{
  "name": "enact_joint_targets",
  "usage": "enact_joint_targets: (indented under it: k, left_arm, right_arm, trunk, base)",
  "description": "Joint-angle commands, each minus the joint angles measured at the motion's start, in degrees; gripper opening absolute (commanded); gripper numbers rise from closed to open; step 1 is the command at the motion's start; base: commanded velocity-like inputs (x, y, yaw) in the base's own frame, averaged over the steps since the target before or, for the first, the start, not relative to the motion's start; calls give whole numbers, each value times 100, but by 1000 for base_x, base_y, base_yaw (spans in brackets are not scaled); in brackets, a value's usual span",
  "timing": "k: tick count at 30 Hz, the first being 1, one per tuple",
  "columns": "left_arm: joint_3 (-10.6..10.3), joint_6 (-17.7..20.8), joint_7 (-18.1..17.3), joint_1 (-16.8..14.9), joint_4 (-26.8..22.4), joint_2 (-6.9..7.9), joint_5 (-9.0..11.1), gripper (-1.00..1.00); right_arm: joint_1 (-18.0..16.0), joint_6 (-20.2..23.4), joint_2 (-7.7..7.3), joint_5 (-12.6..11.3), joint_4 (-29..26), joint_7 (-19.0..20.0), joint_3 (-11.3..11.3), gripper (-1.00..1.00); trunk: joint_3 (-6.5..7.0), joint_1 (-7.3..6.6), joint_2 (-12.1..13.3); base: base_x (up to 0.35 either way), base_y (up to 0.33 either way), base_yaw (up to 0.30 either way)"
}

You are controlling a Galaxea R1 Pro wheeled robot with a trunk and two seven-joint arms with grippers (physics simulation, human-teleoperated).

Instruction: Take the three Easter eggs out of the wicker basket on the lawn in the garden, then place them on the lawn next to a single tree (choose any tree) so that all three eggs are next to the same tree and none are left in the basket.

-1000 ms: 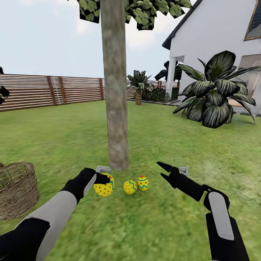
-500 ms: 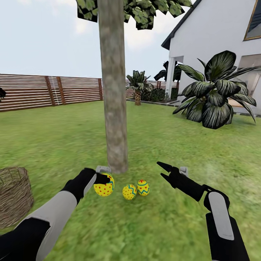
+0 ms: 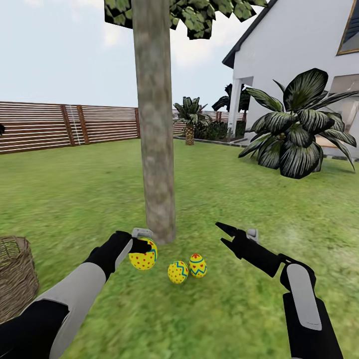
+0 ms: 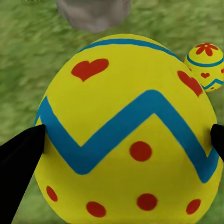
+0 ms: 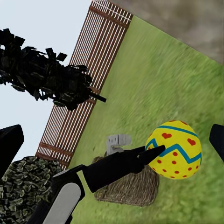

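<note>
Two eggs point(image 3: 188, 269) lie on the lawn point(image 3: 75, 199) by the tree point(image 3: 155, 149), while the left gripper point(image 3: 144, 248) holds the third egg point(image 3: 143, 257) above the grass there, unreleased; the right gripper point(image 3: 224, 235) is wide and empty.

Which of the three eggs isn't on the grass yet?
The leftmost egg, clamped in the left pincer; the other two eggs lie on the lawn.

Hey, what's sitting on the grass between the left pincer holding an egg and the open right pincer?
Two eggs lie on the lawn between the left pincer and the right pincer, in the head view.
</note>
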Motion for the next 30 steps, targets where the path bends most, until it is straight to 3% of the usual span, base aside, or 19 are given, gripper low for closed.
enact_joint_targets:
  k: [1, 7, 15, 30]
  left_arm:
    - [-29, 26, 16, -3, -7, 5, 48, -100]
    - [-29, 24, 16, -3, -10, 5, 63, -100]
    - [-31, -5, 16, -3, -8, 13, 58, -100]
    - [-45, -568, 24, 14, 64, 14, 31, -100]
  right_arm:
    - [-6, 34, 4, 58, -1, 59, -17, 100]
    - [-6, 34, 2, 58, -1, 59, -17, 100]
    - [-6, 34, 7, 58, -1, 59, -10, 100]
    - [-6, 34, 8, 61, -1, 59, -9, 100]
  trunk:
    - [-6, -1, -3]
    - [-6, -1, -3]
    - [-183, 19, -13]
    - [-516, 58, -33]
  base:
    - [4, 0, 0]
    - [1, 0, 0]
    - [0, 0, 0]
    - [0, 0, 0]
